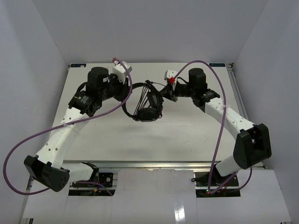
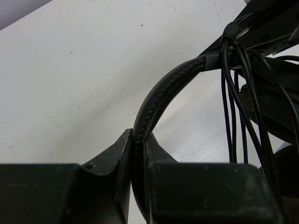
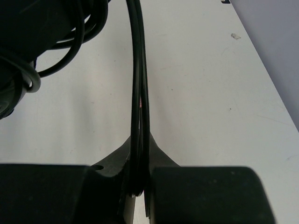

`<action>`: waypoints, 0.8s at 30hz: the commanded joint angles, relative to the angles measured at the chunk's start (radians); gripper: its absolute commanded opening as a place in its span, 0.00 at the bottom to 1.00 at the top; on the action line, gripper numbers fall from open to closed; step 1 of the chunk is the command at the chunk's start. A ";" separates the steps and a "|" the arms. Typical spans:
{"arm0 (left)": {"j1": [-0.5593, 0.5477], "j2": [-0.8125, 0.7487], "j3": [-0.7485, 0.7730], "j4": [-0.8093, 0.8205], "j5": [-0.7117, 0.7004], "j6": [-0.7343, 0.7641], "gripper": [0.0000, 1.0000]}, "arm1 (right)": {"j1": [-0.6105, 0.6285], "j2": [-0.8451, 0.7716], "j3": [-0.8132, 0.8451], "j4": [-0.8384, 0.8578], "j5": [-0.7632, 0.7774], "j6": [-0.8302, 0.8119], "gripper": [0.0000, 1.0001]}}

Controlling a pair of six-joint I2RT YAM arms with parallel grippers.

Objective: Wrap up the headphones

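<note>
The black headphones (image 1: 148,111) hang above the middle of the table between both arms. My left gripper (image 2: 139,140) is shut on the padded headband (image 2: 161,98), which arcs up and right from the jaws. Several turns of the thin black cable (image 2: 233,116) hang over the headband near the earcup. My right gripper (image 3: 140,144) is shut on a bundle of cable strands (image 3: 138,70) that run up to the earcup (image 3: 28,28) at top left. In the top view the left gripper (image 1: 126,93) and right gripper (image 1: 172,93) flank the headset.
Thick purple arm cables (image 1: 219,121) loop beside both arms. The white table's right edge (image 3: 275,84) runs far from the right gripper. Grey walls enclose the table on three sides.
</note>
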 commanded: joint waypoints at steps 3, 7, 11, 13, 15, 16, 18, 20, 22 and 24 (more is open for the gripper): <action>-0.004 -0.021 0.065 0.031 -0.001 -0.029 0.00 | -0.009 -0.013 -0.028 0.093 -0.094 0.085 0.21; -0.004 -0.014 0.062 0.037 0.001 -0.034 0.00 | -0.010 -0.013 -0.050 0.146 -0.120 0.133 0.38; -0.004 -0.012 0.063 0.037 -0.019 -0.025 0.00 | -0.010 -0.020 -0.071 0.152 -0.103 0.125 0.63; -0.004 -0.007 0.067 0.037 -0.027 -0.022 0.00 | -0.010 -0.029 -0.086 0.151 -0.087 0.113 0.76; -0.004 0.000 0.069 0.038 -0.037 -0.022 0.00 | -0.009 -0.046 -0.110 0.154 -0.058 0.102 0.89; -0.004 0.003 0.069 0.039 -0.038 -0.022 0.00 | -0.010 -0.053 -0.124 0.157 -0.038 0.097 0.92; -0.004 0.006 0.066 0.041 -0.039 -0.021 0.00 | -0.015 -0.068 -0.145 0.166 0.012 0.094 0.96; -0.004 0.007 0.058 0.044 -0.037 -0.021 0.00 | -0.034 -0.075 -0.154 0.187 0.055 0.121 0.94; -0.004 0.005 0.047 0.048 -0.040 -0.022 0.00 | -0.059 -0.080 -0.164 0.221 0.075 0.161 0.92; -0.004 0.003 0.032 0.053 -0.045 -0.021 0.00 | -0.082 -0.089 -0.176 0.244 0.093 0.184 0.92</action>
